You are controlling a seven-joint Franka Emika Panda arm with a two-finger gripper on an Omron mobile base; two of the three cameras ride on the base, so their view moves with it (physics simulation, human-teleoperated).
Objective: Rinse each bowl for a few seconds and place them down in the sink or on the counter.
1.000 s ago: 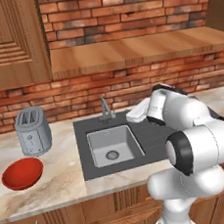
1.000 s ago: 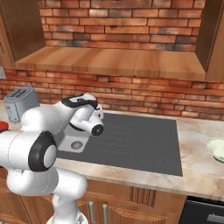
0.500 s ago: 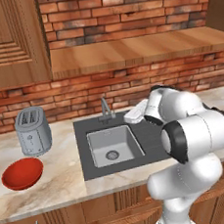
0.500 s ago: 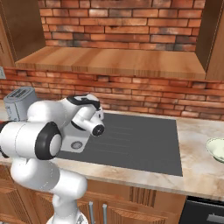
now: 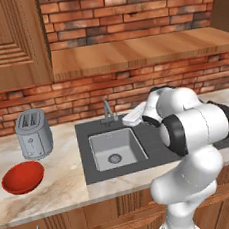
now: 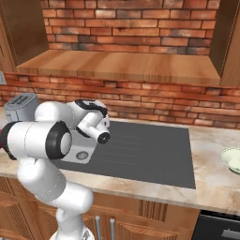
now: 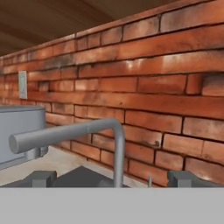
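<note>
With hand (image 5: 132, 117) spread wide and empty just right of the faucet (image 5: 107, 111), best to go on to the faucet's handle; red bowl (image 5: 23, 177) near the table's (image 5: 69, 182) front-left edge; cream bowl (image 6: 232, 159) far right.

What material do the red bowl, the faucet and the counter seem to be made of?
Red bowl: probably glazed ceramic or plastic; the surface is glossy with soft highlights, so I cannot say which.
Faucet: metal, judging by its slim grey tube with a dull sheen.
Counter: polished stone, likely marble; beige with light veins.
</note>
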